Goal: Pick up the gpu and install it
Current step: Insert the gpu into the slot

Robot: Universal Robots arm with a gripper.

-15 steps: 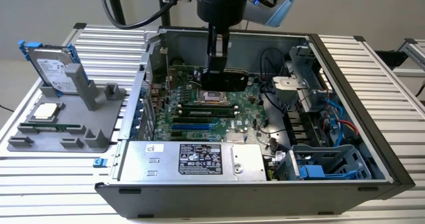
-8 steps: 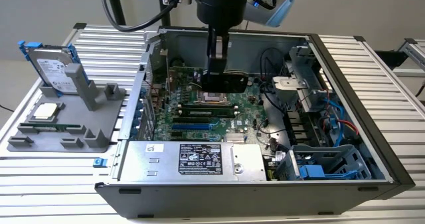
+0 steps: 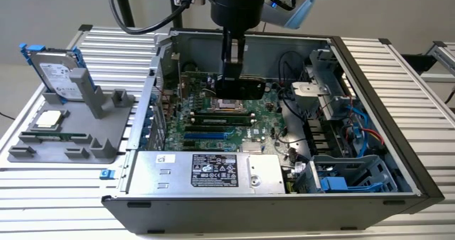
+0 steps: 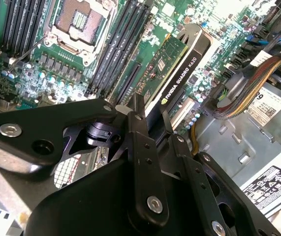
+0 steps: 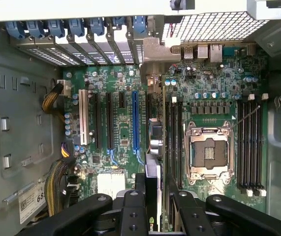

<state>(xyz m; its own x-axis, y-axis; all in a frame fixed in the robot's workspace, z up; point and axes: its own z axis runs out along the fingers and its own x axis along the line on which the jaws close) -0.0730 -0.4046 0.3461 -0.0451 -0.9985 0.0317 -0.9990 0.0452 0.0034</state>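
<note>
Gripper (image 4: pixel 152 118) clamped shut on gpu (image 4: pixel 179 73), held over motherboard (image 5: pixel 219 98) inside open PC case (image 3: pixel 249 210).
It hangs edge-on, long axis parallel to blue expansion slot (image 5: pixel 135 123), slot just beside it.

I count one graphics card (image 3: pixel 245 86), one hard drive (image 3: pixel 58 76), one chip (image 3: pixel 48 119), one gray stand (image 3: pixel 67 146), one open computer case (image 3: pixel 249 214).
</note>
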